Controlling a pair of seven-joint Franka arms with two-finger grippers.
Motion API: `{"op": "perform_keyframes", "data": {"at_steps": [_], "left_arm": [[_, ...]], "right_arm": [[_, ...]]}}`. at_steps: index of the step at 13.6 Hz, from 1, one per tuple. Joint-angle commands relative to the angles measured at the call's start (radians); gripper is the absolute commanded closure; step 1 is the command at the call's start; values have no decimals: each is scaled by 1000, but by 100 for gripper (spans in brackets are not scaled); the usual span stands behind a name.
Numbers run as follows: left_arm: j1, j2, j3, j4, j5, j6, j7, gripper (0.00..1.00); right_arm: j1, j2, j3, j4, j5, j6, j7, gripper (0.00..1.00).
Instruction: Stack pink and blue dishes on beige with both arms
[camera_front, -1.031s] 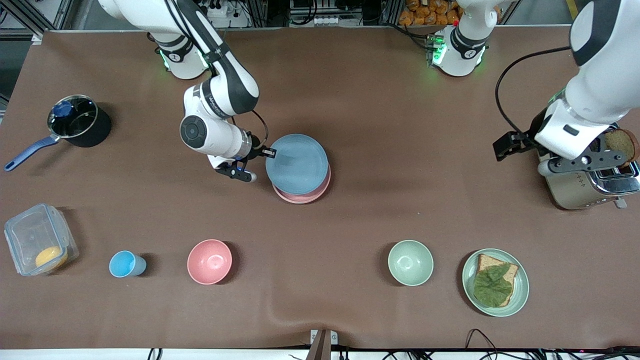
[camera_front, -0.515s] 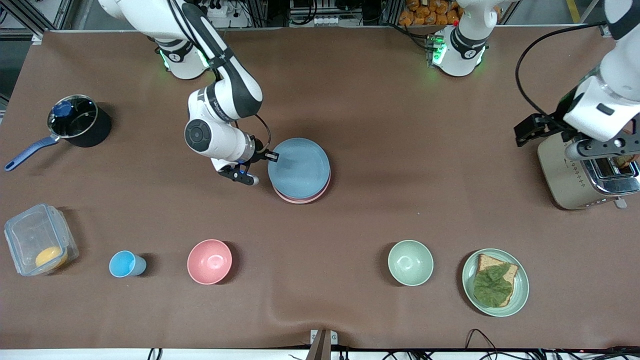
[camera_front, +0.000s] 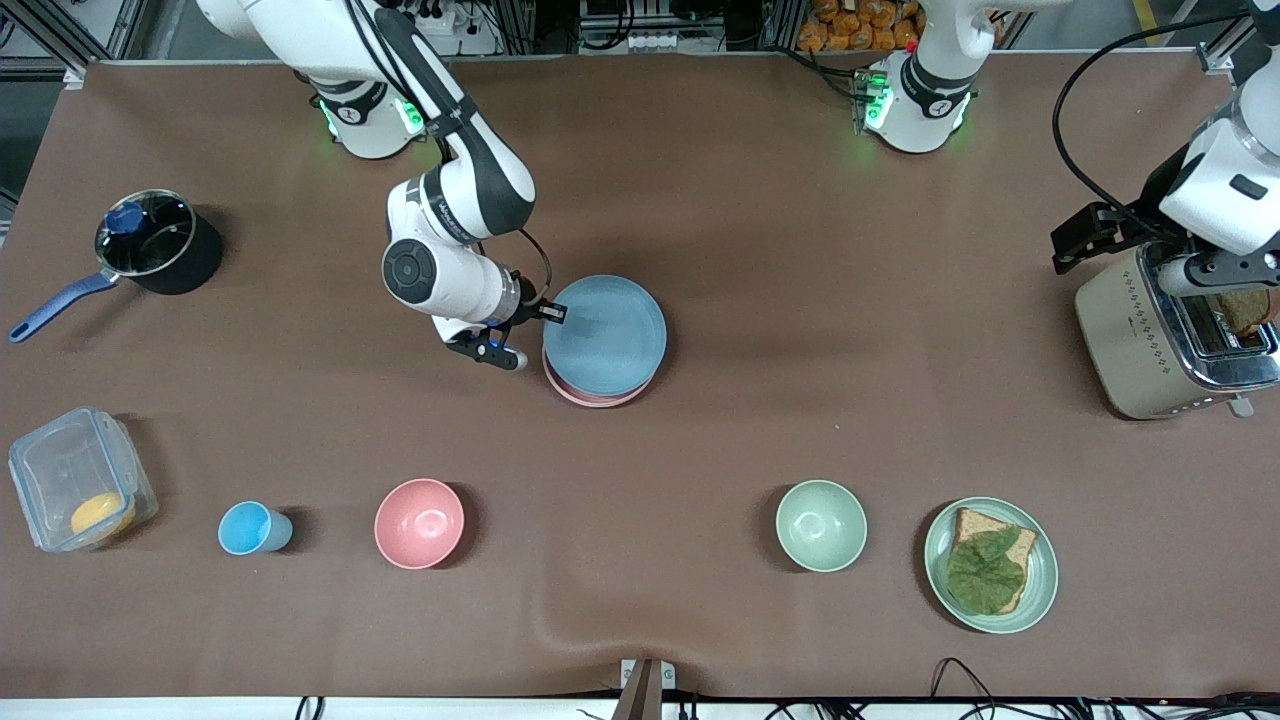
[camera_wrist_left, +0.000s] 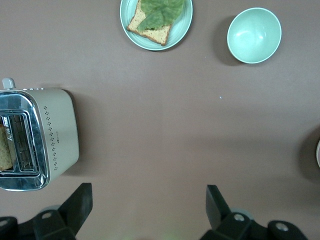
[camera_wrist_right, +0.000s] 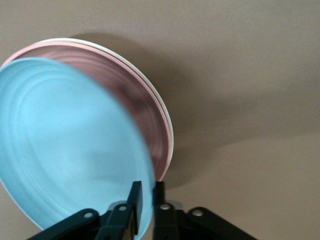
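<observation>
The right gripper (camera_front: 548, 322), fingers pinching the light blue matte plate's (camera_front: 606, 336) rim, has carried it nearly square over the pale pink plate (camera_front: 590, 397) on the cream-beige plate (camera_wrist_right: 167, 131), so release is probably next, while the left gripper (camera_wrist_left: 149, 207), fingers spread, has drawn away over the beige toaster (camera_front: 1150, 345).

A light blue plate (camera_front: 605, 335) shows above a pale pink plate (camera_front: 590, 396), whose rim edges a thin cream-beige plate (camera_wrist_right: 167, 131); all sit over a brown surface (camera_front: 760, 300). Elsewhere are a pink bowl (camera_front: 419, 523), blue cup (camera_front: 247, 527), mint-green bowl (camera_front: 821, 525), and a mint-green plate (camera_front: 1040, 590) bearing brown bread and green lettuce. The beige toaster (camera_front: 1140, 345) carries dotted patterning and chrome trim.
</observation>
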Motion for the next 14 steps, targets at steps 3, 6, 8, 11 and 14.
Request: {"op": "perform_keyframes", "data": {"at_steps": [3,6,8,11,14], "left_arm": [[-27,-14,36,-9,-17,-30,7,0],[-23,-14,31,-9,-40,-44,-5,0],[-23,-14,29,-7,-40,-45,-6,0],[-23,-14,29,-6,-40,-45,-6,0],[-23,-14,29,-6,-42,-45,-4,0]], "right_arm": [[-11,-16,-23,51,9,-100,26,0],[-130,-63,-46,103,-40,-298,-96,0],[-280,-62,-47,175,-46,-461,-275,0],[-440,-88,-46,234,-141,-564,-469,0],[-491,-202,-46,255,-336,-595,-593,0]]}}
